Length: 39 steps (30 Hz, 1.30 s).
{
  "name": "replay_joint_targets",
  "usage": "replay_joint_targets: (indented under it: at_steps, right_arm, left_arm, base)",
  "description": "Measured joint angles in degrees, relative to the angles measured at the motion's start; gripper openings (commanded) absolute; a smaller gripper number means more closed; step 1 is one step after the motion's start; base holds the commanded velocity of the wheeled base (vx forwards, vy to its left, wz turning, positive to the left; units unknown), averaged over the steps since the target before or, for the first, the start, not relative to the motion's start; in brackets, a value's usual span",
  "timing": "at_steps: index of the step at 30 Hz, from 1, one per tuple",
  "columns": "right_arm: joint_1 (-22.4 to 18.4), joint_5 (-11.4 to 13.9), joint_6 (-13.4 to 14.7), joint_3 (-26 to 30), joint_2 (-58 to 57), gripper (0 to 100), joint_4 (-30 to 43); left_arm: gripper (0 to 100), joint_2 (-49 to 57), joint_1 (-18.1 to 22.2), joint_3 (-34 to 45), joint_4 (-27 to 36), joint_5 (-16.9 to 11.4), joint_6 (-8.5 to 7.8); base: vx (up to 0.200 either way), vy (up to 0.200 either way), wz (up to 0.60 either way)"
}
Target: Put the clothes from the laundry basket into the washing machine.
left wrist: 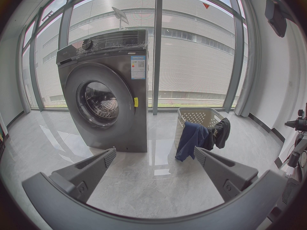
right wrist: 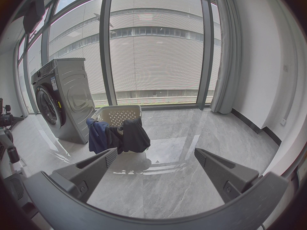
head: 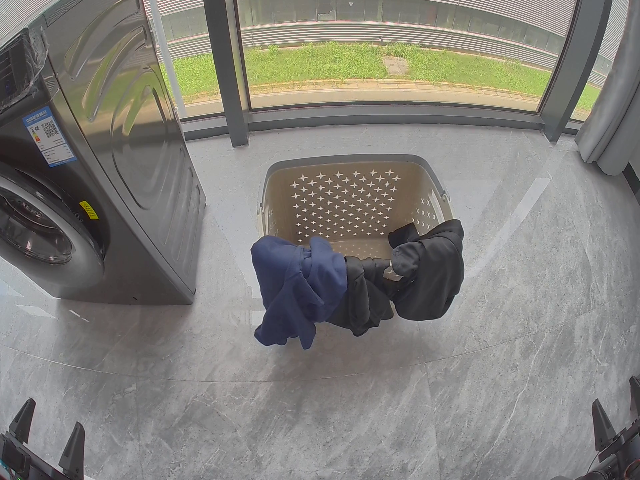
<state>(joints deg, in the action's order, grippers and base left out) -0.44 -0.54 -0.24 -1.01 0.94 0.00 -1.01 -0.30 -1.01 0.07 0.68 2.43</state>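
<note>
Basket [head: 353, 195] sits on grey floor [head: 333, 408], mid-frame in head view, well apart from both grippers. Blue garment [head: 297, 288] hangs over the basket's near rim at its 7 o'clock corner, drooping down the outside. Black clothes [head: 427, 275] are draped over the same rim from 6 to 4 o'clock, touching the blue garment, bunched and partly outside. The basket wall with star cut-outs shows bare behind them.

Washer [head: 100, 155] stands at 9 o'clock of the basket, near it but not touching; round door looks shut, front facing toward 7 o'clock. Window [head: 400, 35] runs along 12 o'clock, curtain [head: 613, 101] at 2 o'clock.

Left gripper [head: 52, 418] is low at 7 o'clock of the basket, fingers spread wide, holding nothing; its wrist view [left wrist: 154, 150] has the washer and basket beyond the gap. Right gripper [head: 615, 395] is low at 5 o'clock, also wide apart and holding nothing; between its fingers [right wrist: 154, 150] is floor, with the basket further off.
</note>
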Motion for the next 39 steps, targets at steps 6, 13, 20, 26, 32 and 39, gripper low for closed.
replay_joint_targets:
  at_steps: [6, 13, 20, 26, 32, 39]
  right_arm:
    - [-0.05, 0.0, 0.0, 0.0, -0.01, 100, 0.0]
    - [-0.05, 0.0, 0.0, 0.0, -0.01, 100, 0.0]
    - [0.0, 0.0, 0.0, 0.0, -0.01, 100, 0.0]
    - [-0.11, 0.02, 0.0, 0.0, 0.0, 100, 0.0]
    - [0.0, 0.0, 0.02, 0.0, 0.0, 100, 0.0]
    - [0.0, 0.02, 0.0, 0.0, 0.0, 100, 0.0]
  left_arm:
    - [100, 0.0, -0.05, 0.0, 0.02, 0.05, 0.02]
    - [100, 0.0, -0.05, 0.0, 0.02, 0.07, 0.0]
    - [100, 0.0, -0.02, 0.0, 0.0, 0.07, 0.02]
    - [100, 0.0, -0.1, 0.0, 0.0, 0.07, 0.02]
    - [100, 0.0, 0.0, 0.0, 0.02, 0.07, 0.02]
    - [100, 0.0, -0.02, 0.0, 0.02, 0.1, 0.02]
  base:
    - [0.2, 0.0, 0.0]
    - [0.2, 0.0, 0.0]
    - [0.143, 0.0, 0.0]
    - [0.0, -0.067, 0.0]
    - [0.0, -0.133, 0.0]
    - [0.0, 0.0, 0.0]
